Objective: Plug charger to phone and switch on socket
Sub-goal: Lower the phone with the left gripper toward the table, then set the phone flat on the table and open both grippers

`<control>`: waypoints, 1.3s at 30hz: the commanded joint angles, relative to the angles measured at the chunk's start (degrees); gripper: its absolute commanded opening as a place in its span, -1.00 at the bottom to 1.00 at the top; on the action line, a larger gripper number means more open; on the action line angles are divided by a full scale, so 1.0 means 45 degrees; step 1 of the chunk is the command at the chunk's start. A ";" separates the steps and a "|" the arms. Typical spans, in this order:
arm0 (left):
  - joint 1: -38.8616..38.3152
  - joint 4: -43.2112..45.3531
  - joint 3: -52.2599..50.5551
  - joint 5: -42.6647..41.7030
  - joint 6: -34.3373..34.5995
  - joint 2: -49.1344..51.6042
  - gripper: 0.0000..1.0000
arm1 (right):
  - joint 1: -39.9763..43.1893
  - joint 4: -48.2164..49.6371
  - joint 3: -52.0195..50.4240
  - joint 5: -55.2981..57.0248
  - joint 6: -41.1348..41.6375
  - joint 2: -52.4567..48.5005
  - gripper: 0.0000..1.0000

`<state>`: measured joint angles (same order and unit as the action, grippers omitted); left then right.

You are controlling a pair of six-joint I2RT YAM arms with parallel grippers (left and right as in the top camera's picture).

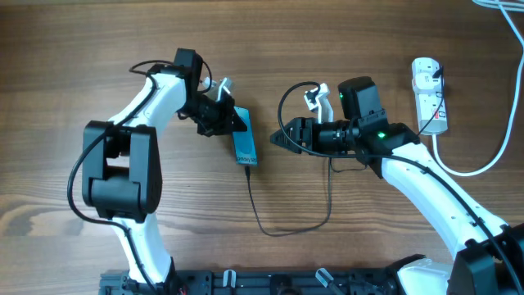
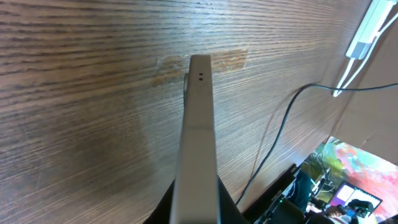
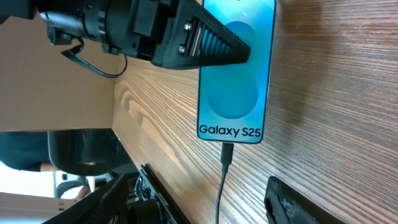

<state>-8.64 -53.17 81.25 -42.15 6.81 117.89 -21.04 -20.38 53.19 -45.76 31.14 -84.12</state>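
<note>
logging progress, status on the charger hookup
Left gripper shut on phone. Right gripper open. Charger plug at phone's bottom edge. Socket untouched, nothing blocking.

Bare table (image 1: 471,90) beside socket (image 1: 429,94); charger (image 1: 286,230) loop between phone (image 1: 244,146) and right arm (image 1: 426,176).

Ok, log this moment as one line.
left fingers: clamp turquoise-screen smartphone | thin black charger cable: plugged in | right fingers: open | white socket strip: arms away
</note>
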 commanded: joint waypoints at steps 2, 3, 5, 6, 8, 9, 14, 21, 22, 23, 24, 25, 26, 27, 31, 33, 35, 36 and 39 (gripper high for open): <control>-0.0058 0.0398 -0.0228 -0.0219 0.0223 0.0097 -0.92 | 0.0073 -0.0010 0.0160 0.0228 -0.0267 -0.0073 0.42; -0.0058 0.0505 -0.0316 -0.0214 0.0243 0.0097 -0.92 | 0.0073 -0.0010 0.0160 0.0228 -0.0267 -0.0073 0.42; -0.0058 0.0777 -0.0568 -0.0175 0.0282 0.0097 -0.92 | 0.0073 -0.0010 0.0160 0.0228 -0.0262 -0.0073 0.42; -0.0058 0.0894 -0.0680 -0.0175 0.0321 0.0097 -0.92 | 0.0073 -0.0010 0.0160 0.0228 -0.0262 -0.0073 0.42; -0.0058 0.1020 -0.0874 -0.0175 0.0321 0.0097 -0.92 | 0.0073 -0.0015 0.0160 0.0228 -0.0262 -0.0073 0.42; -0.0053 0.1088 -0.1005 -0.0170 0.0321 0.0097 -0.92 | 0.0073 -0.0015 0.0160 0.0228 -0.0267 -0.0073 0.42; -0.0053 0.1180 -0.1015 -0.0112 0.0321 0.0112 -0.92 | 0.0073 -0.0107 0.0160 0.0223 -0.0262 -0.0073 0.42; -0.0058 0.1214 -0.1015 0.0495 0.0369 0.0121 -0.89 | 0.0073 -0.0257 0.0160 0.0233 -0.0267 -0.0073 0.42; -0.0058 0.1214 -0.1015 0.0860 0.0627 0.0141 -0.84 | 0.0073 -0.0257 0.0160 0.0267 -0.0262 -0.0073 0.42; -0.0058 0.1214 -0.1015 0.1078 0.0801 0.0160 -0.82 | 0.0073 -0.0257 0.0160 0.0272 -0.0262 -0.0073 0.42; -0.0058 0.1253 -0.1010 0.1263 0.0962 0.0223 -0.81 | 0.0073 -0.0257 0.0160 0.0272 -0.0262 -0.0073 0.42; -0.0058 0.1268 -0.1015 0.1253 0.0976 0.0311 -0.81 | 0.0073 -0.0257 0.0160 0.0272 -0.0262 -0.0073 0.42; -0.0058 0.1268 -0.1015 0.1248 0.0976 0.0345 -0.81 | 0.0073 -0.0257 0.0160 0.0272 -0.0262 -0.0073 0.42; -0.0058 0.1268 -0.1015 0.1248 0.0976 0.0418 -0.81 | 0.0073 -0.0257 0.0160 0.0272 -0.0262 -0.0073 0.42; -0.0058 0.1297 -0.1015 0.1248 0.0976 0.0695 -0.81 | 0.0073 -0.0257 0.0160 0.0272 -0.0262 -0.0073 0.42; -0.0058 0.1297 -0.1015 0.1248 0.0976 0.0874 -0.81 | 0.0073 -0.0257 0.0160 0.0272 -0.0267 -0.0073 0.42; -0.0058 0.1302 -0.1015 0.1248 0.0981 0.0879 -0.80 | 0.0073 -0.0257 0.0160 0.0277 -0.0262 -0.0073 0.42; -0.0058 0.1302 -0.1015 0.1248 0.0976 0.0879 -0.77 | 0.0073 -0.0257 0.0160 0.0277 -0.0262 -0.0073 0.42; -0.0058 0.1292 -0.1015 0.1253 0.0976 0.0879 -0.72 | 0.0073 -0.0257 0.0160 0.0277 -0.0262 -0.0073 0.42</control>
<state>-8.64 -47.44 76.99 -37.95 10.85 120.27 -21.04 -21.50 53.19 -45.28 31.14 -84.12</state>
